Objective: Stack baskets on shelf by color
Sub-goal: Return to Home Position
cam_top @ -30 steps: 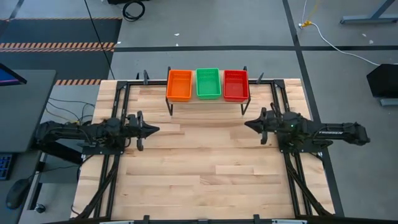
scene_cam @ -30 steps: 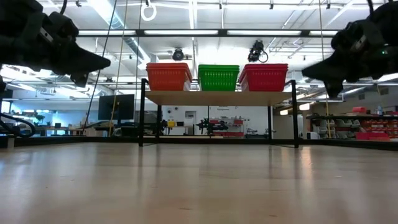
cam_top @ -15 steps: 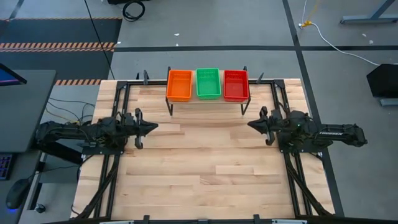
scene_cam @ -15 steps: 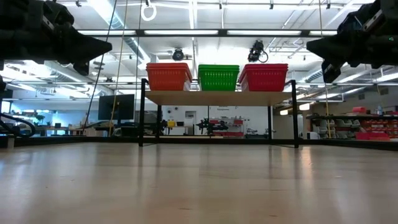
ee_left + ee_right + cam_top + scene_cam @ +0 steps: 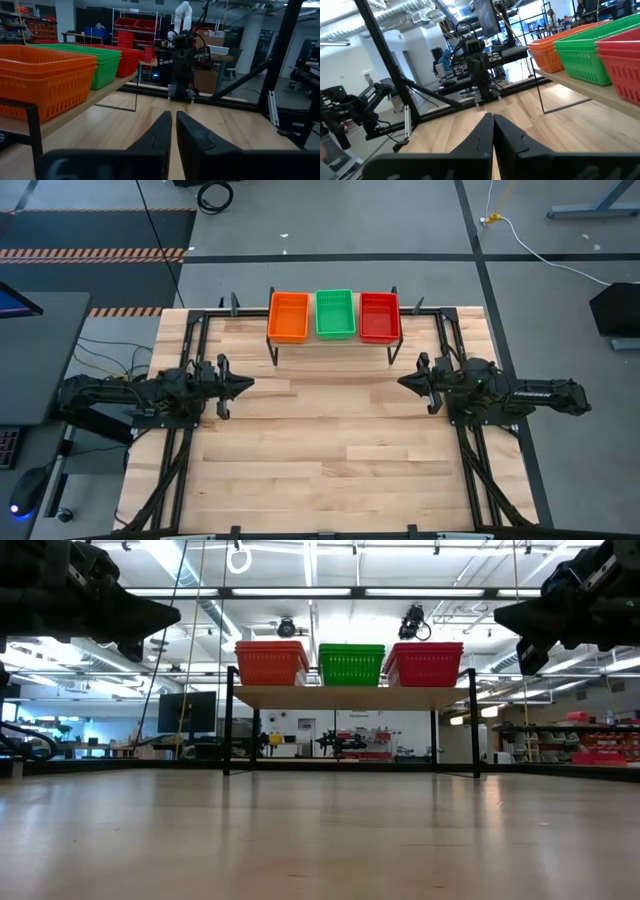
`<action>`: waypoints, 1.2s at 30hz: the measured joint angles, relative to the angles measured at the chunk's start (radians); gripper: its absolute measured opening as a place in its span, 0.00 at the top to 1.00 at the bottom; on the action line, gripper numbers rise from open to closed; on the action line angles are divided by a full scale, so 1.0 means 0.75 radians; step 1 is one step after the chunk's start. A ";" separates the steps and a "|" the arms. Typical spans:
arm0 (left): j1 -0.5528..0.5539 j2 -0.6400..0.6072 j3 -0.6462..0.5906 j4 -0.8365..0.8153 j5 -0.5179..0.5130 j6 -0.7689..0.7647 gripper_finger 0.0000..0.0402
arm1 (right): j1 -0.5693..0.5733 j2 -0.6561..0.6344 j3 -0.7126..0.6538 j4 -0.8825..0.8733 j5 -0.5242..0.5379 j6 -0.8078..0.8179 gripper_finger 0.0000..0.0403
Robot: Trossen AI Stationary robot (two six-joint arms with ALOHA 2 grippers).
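Three stacks of mesh baskets stand side by side on the shelf (image 5: 333, 340): orange baskets (image 5: 288, 317), green baskets (image 5: 335, 313), red baskets (image 5: 379, 316). In the low view the orange stack (image 5: 270, 662), green stack (image 5: 351, 664) and red stack (image 5: 425, 663) rest by their bottoms on the shelf's wooden top (image 5: 350, 696). My left gripper (image 5: 248, 385) hovers shut over the table's left part, my right gripper (image 5: 402, 382) shut over the right part; both point at each other, empty. The left wrist view shows the left fingertips (image 5: 172, 116) together, the right wrist view the right ones (image 5: 492, 118) too.
The wood-plank tabletop (image 5: 330, 450) stretches bare between and in front of the arms. Black frame rails (image 5: 190, 350) run along the table's left, right and far sides. The shelf's thin black legs (image 5: 229, 725) stand near the far edge.
My right gripper has drawn back a little toward the table's right edge and risen, levelling out. My left gripper has risen slightly. The baskets have stayed put.
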 joint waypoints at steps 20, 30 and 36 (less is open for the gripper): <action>0.000 0.000 -0.001 -0.001 0.000 -0.001 0.92 | 0.000 0.000 0.000 -0.001 0.002 -0.001 0.97; 0.000 0.000 -0.001 -0.001 0.000 0.000 0.91 | 0.000 0.000 0.000 -0.001 0.002 -0.001 0.97; 0.000 0.000 -0.001 -0.001 0.000 0.000 0.91 | 0.000 0.000 0.000 -0.001 0.002 -0.001 0.97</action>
